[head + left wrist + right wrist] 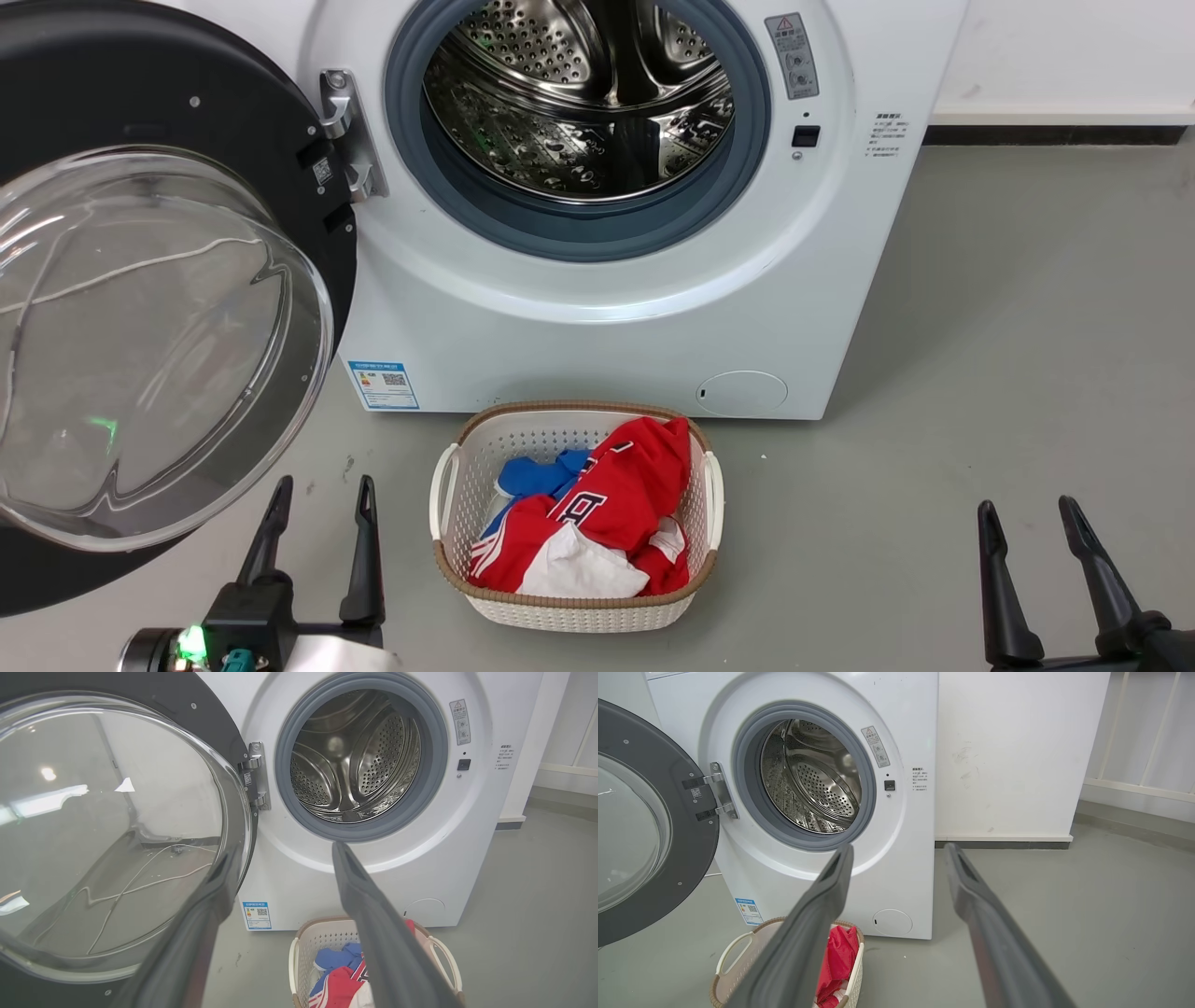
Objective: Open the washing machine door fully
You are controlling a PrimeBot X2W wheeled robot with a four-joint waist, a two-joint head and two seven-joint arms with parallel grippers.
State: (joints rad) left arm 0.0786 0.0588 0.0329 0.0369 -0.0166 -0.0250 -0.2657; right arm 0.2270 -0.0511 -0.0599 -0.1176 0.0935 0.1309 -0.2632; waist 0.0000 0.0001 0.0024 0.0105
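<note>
Head view: basket [579, 611] before the machine [607, 345]; washing machine door [159, 327] open; left gripper [324, 483], right gripper [1025, 506] jaws apart, empty.

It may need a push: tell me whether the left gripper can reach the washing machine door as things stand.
Probably yes: the open left gripper sits beside the washing machine door, nothing between them; the basket stands aside.
</note>
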